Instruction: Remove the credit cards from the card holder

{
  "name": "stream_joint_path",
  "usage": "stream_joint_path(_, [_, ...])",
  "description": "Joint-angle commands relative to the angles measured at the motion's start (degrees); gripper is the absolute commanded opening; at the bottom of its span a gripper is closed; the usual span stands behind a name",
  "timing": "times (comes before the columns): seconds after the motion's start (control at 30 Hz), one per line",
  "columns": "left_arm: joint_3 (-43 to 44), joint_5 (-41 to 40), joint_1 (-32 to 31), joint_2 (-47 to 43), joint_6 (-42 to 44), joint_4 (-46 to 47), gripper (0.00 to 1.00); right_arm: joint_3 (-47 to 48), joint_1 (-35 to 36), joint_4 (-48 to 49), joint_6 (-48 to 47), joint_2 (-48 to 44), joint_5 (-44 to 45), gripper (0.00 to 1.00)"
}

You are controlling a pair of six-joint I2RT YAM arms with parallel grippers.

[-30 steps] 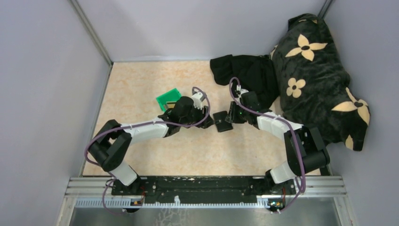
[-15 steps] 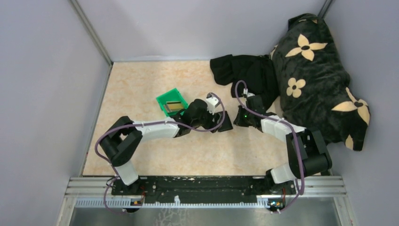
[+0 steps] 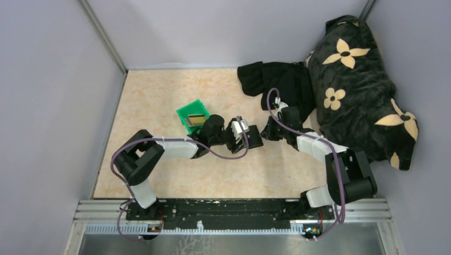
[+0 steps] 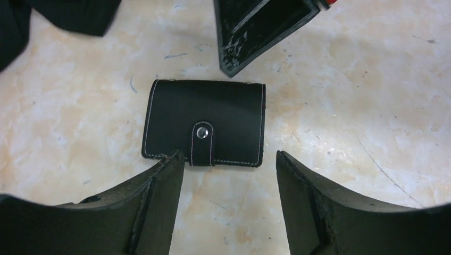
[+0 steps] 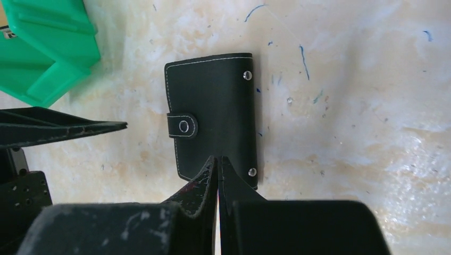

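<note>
Your left pincer (image 4: 228,158) hangs low over the worktop (image 4: 372,106) with its fingers wide apart, straddling the tab edge of the card holder (image 4: 228,111). Your right pincer (image 5: 218,159) has its fingers pressed together, the tip over the holder's opposite long edge. At the far right lies a dark flowered blanket (image 3: 361,85), with a black cloth (image 3: 282,82) beside it. The green bin (image 3: 190,109) sits near the holder, on its left. The holder lies flat and closed between both pincers, tab snapped down. A gold-brown card (image 3: 198,119) lies in the bin.
</note>
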Motion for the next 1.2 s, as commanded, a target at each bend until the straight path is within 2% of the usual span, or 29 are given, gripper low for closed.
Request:
stream_joint_path(0.0, [2.5,9.1,0.8,4.2,6.4,3.8,0.70,-0.5,0.6,6.1,0.5,3.0,-3.4,0.00])
stream_joint_path(0.13, [4.1,8.4,1.0,9.0,6.4,5.2,0.69,-0.9,0.6,7.8,0.6,6.3,-3.9,0.00])
stream_joint_path(0.43, [5.6,9.9,1.2,13.9,5.5,7.7,0.67,-2.4,1.7,9.9,1.2,10.4,-3.6,0.00])
stream_joint_path(0.93, [9.8,13.2,3.4,19.1,3.5,4.4,0.47,-3.3,2.2,9.3,1.1,10.3,-2.9,0.00])
stream_joint_path(1.07, [8.8,14.1,3.6,17.8,3.5,0.4,0.27,-3.2,2.3,9.0,0.9,10.1,-2.4,0.00])
stream_joint_path(1.1, [8.2,14.3,3.6,17.4,3.4,-0.9,0.17,-3.2,2.3,9.1,0.9,10.1,-2.3,0.00])
stream_joint_path(1.13, [7.7,14.5,3.7,17.0,3.5,-2.3,0.02,-3.1,2.2,9.0,1.0,10.1,-2.2,0.00])
stream_joint_path(1.17, [6.8,14.9,3.7,16.6,3.2,-3.1,0.00,-3.1,2.3,9.0,1.0,10.0,-2.2,0.00])
